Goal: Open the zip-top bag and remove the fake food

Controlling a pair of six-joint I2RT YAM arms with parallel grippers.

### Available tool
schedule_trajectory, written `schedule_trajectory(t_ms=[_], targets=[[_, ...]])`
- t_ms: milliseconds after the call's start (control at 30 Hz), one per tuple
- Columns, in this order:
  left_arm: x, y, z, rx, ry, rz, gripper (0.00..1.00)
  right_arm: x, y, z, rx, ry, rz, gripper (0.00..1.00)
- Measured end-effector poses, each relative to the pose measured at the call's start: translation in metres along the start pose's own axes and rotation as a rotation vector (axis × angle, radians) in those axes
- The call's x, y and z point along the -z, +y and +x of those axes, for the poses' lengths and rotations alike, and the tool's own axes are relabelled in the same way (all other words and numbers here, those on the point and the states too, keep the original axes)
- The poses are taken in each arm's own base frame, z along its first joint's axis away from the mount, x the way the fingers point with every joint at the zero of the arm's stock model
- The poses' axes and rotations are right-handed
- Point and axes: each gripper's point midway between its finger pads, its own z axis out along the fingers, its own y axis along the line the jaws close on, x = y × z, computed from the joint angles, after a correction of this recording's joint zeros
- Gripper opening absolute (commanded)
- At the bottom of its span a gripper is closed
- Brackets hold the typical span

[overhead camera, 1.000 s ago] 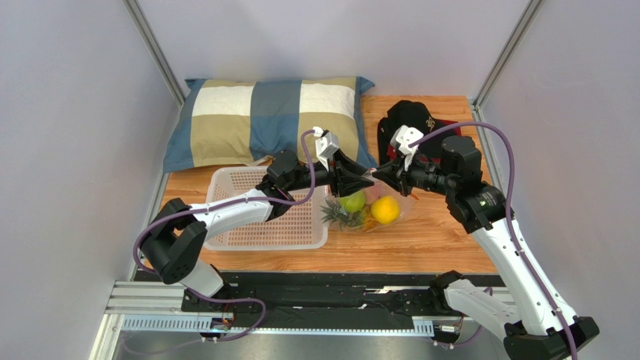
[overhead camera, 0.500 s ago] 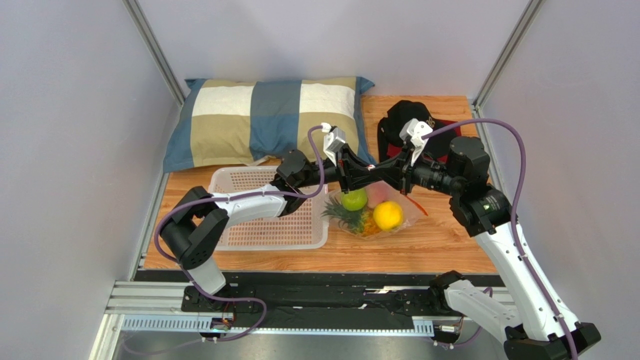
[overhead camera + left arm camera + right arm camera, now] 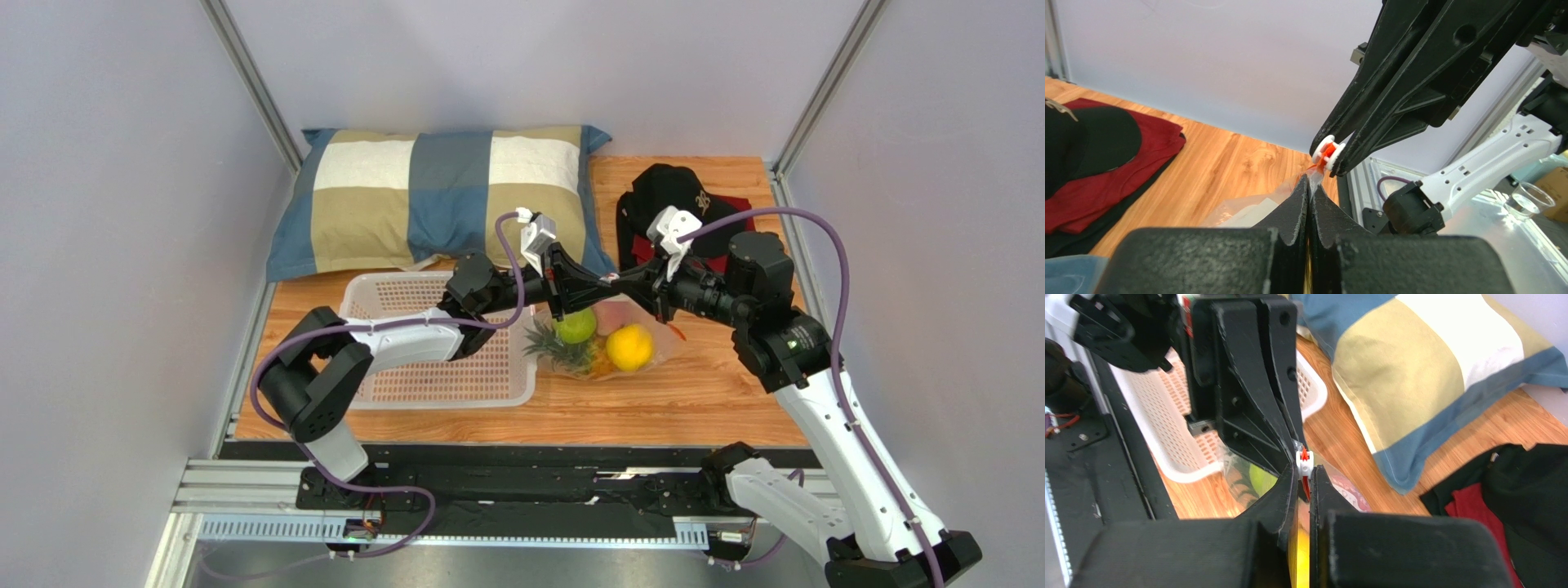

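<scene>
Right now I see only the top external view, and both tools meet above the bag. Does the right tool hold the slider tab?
Observer: Yes. In the left wrist view the right tool pinches the white slider tab between its tips.
Operator: And the left tool, is it shut on something?
Observer: The left tool is shut, and the clear edge of the zip-top bag runs into its tips, just beside the tab.
Operator: Is there room between the two tools?
Observer: Almost none; the right wrist view shows their tips nearly touching at the tab.
</scene>
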Motion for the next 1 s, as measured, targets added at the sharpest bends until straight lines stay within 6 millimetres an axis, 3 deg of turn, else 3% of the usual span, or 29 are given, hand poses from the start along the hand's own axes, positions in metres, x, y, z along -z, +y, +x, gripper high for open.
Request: schedule_trajectory(t_ms=[267,400,567,600,767,867,1000], targets=[[0.006,0.005,0.000,-0.019,0.027,-0.044,0.00,0.003,-0.002,0.014,0.005,0.057,0.018,0.00],[0.010,0.003,0.006,-0.008,0.085,-0.054,0.43,0.004,-0.004,0.018,-0.035,0.074,0.042,0.00],[0.025,-0.016,-0.015,-0.082,0.093,-0.124,0.54,0.007,-0.009,0.020,-0.158,0.097,0.106,0.00],[0.028,-0.024,-0.026,-0.110,0.082,-0.138,0.59,0.008,-0.011,0.017,-0.189,0.098,0.128,0.00],[0.027,-0.065,-0.061,-0.219,0.009,-0.195,0.63,0.020,-0.025,0.005,-0.338,0.085,0.273,0.00],[0.019,-0.070,-0.055,-0.232,0.015,-0.241,0.64,0.032,-0.033,0.000,-0.416,0.071,0.370,0.00],[0.005,-0.052,-0.023,-0.212,0.096,-0.321,0.63,0.050,-0.033,-0.014,-0.488,0.022,0.438,0.00]])
